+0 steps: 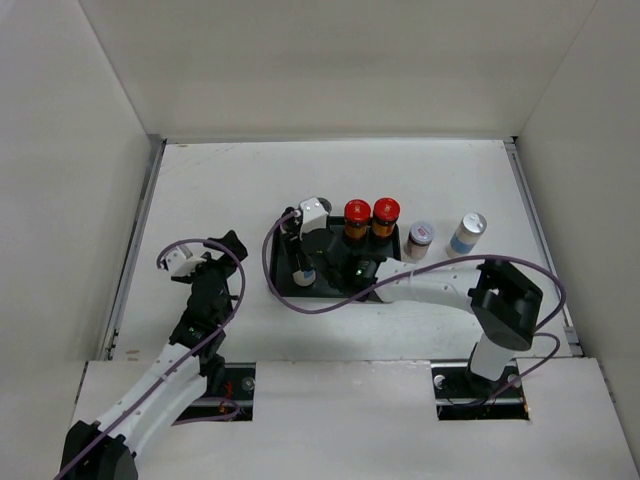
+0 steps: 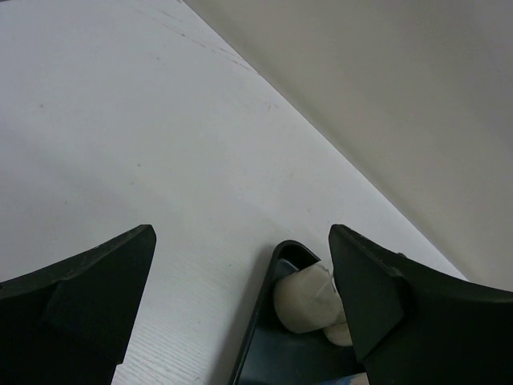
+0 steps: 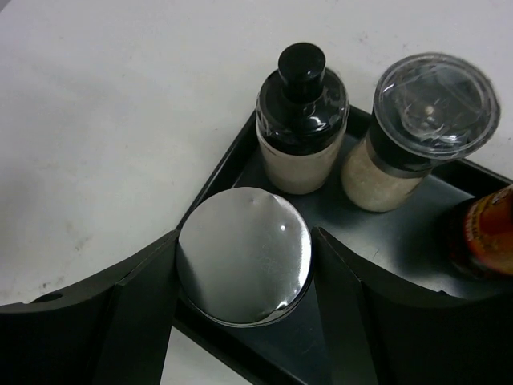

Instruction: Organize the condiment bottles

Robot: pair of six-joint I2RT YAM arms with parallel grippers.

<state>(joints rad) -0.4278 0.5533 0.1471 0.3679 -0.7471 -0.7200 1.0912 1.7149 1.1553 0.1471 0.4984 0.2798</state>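
Note:
My right gripper [image 1: 303,268] [image 3: 243,245] is shut on a silver-topped jar [image 3: 243,255] with a white-blue label, standing at the near-left corner of the black tray [image 1: 322,284] [image 3: 377,241]. Behind it in the tray stand a cream jar with a black pump cap [image 3: 302,120], a cream jar with a clear lid [image 3: 417,132] and two red-capped jars [image 1: 357,218] [image 1: 385,215]. Another silver-topped jar [image 1: 467,233] and a grey-lidded jar [image 1: 420,240] stand on the table right of the tray. My left gripper [image 1: 228,250] [image 2: 240,309] is open and empty, left of the tray.
White walls enclose the table on three sides. The right arm reaches across the tray from the right and hides the cream jars in the top view. The left wrist view shows the tray's corner [image 2: 258,325] and a cream jar [image 2: 304,301].

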